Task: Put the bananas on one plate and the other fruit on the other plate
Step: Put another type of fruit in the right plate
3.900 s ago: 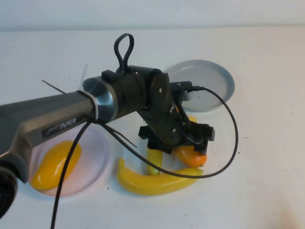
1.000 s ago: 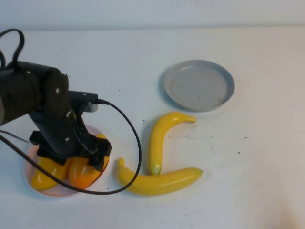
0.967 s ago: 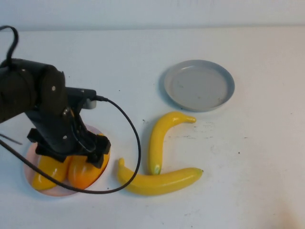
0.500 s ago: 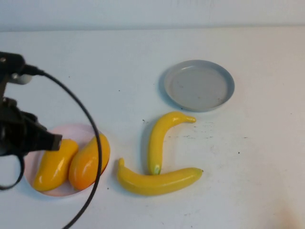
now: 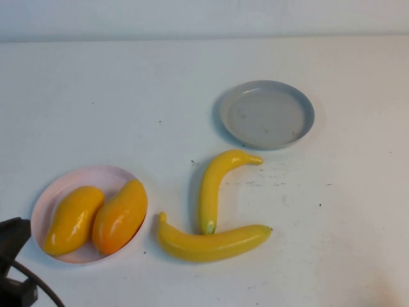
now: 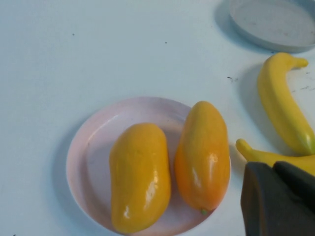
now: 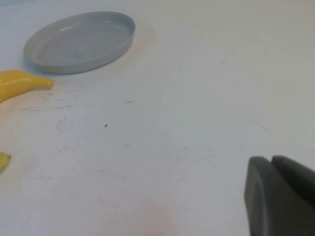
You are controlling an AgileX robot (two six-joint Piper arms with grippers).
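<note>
Two bananas lie on the table: one curved upright (image 5: pixel 214 188), one across the front (image 5: pixel 214 243). The yellow mango (image 5: pixel 73 219) and the orange-blushed mango (image 5: pixel 120 216) lie side by side on the pink plate (image 5: pixel 64 185). The grey-blue plate (image 5: pixel 267 115) is empty at the back right. My left gripper (image 6: pixel 274 167) is shut and empty, near the front of the pink plate (image 6: pixel 98 147). My right gripper (image 7: pixel 271 160) is shut and empty over bare table, right of the grey-blue plate (image 7: pixel 78 39).
Only a dark bit of the left arm (image 5: pixel 13 265) shows at the near left corner of the high view. The right arm is out of that view. The table is white with faint scuff marks.
The left arm carried the orange-blushed mango from beside the bananas to the pink plate, let it go, and has drawn back to the near left corner.
</note>
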